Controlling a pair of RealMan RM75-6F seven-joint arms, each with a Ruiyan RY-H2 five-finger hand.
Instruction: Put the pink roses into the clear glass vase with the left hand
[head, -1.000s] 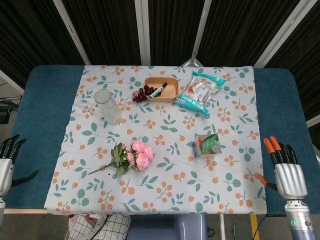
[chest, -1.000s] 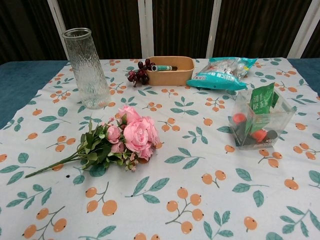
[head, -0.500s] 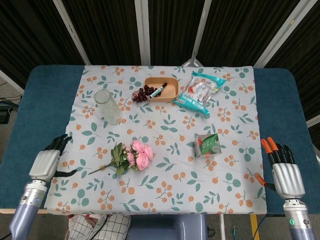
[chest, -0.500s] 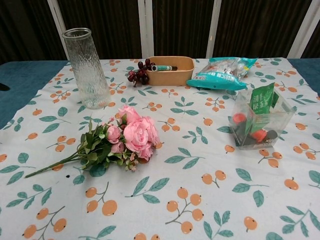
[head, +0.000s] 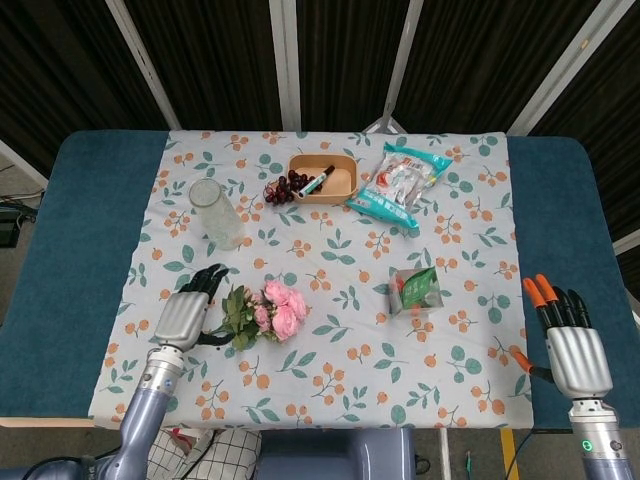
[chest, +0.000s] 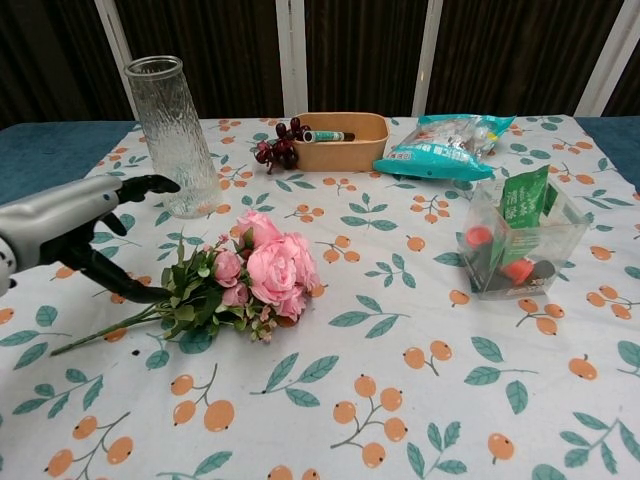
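Head view, left to right: the left hand (head: 185, 313) is over the floral tablecloth (head: 330, 400) with its fingers apart and holding nothing, its thumb reaching toward the leafy part of the pink roses (head: 265, 313). The bouquet lies flat on the cloth just to the right of that hand, stem tips pointing down-left past the palm, blooms to the right. In the chest view the thumb looks to be touching or almost touching the foliage; I cannot tell which. Beyond the hand stands the clear glass vase (head: 216, 212), upright and empty, near the bouquet but apart from it.

The step in hand is judged to be the approach to the grasp: nothing is lifted yet. The next move calls for closing the fingers around the stems below the leaves, then raising the bunch, turning it stems-down and lowering it through the vase's narrow mouth without knocking the vase over.

Farther right sit dark grapes (head: 283, 188) beside a tan tray (head: 322, 180) holding a marker, a snack bag (head: 400, 185), and a clear box (head: 415, 290) of small packets. At the far right the right hand (head: 572, 335) waits off the cloth, fingers straight and spread, holding nothing.
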